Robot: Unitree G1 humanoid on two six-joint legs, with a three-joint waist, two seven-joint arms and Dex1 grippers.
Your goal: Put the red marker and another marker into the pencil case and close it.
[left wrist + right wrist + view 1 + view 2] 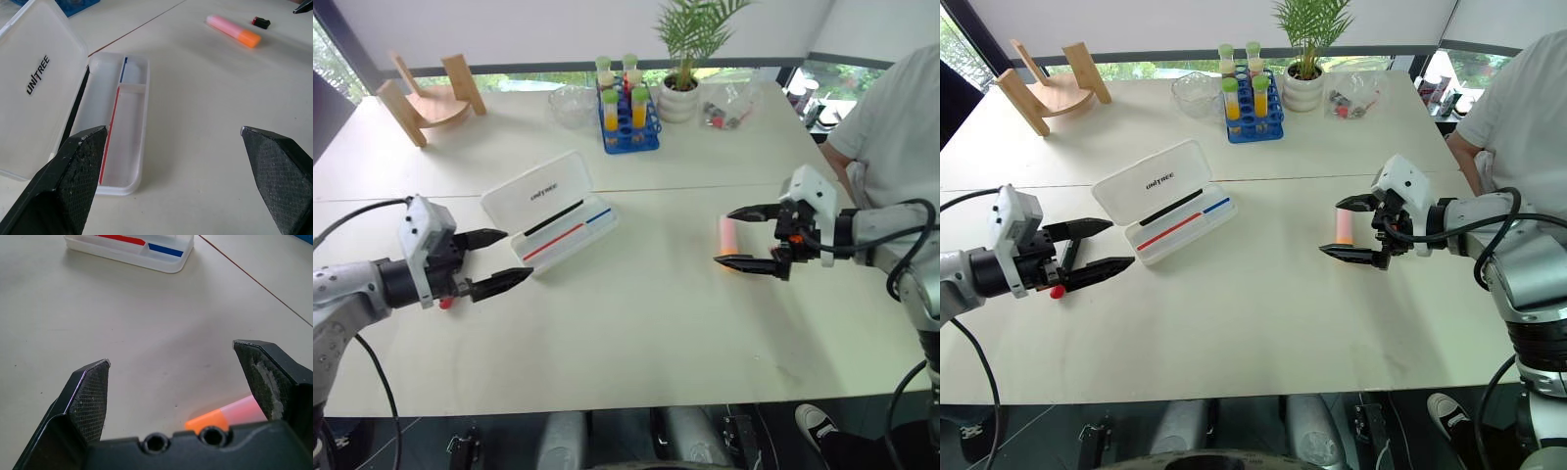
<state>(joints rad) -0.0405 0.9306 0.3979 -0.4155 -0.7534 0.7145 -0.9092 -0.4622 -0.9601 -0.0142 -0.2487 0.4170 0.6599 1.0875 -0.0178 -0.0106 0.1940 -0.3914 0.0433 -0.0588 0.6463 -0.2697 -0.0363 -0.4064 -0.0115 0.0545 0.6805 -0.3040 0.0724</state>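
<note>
The pencil case (570, 235) lies open left of the table's centre, its white lid (536, 194) folded back and its striped tray (124, 127) holding nothing. My left gripper (517, 255) hovers open just left of the tray, pointing at it. Below that hand, the red marker (445, 304) shows its red cap end on the table, with its barrel hidden. The other marker (728, 235), thick, pink with an orange end, lies on the right side of the table. My right gripper (723, 237) is open, one finger either side of it, above it and not touching.
At the back stand a blue rack of test tubes (628, 122), a potted plant (681, 93), a glass bowl (571, 103), a clear bag (729, 106) and a wooden stand (426, 98). A person (891, 127) stands at the table's right edge.
</note>
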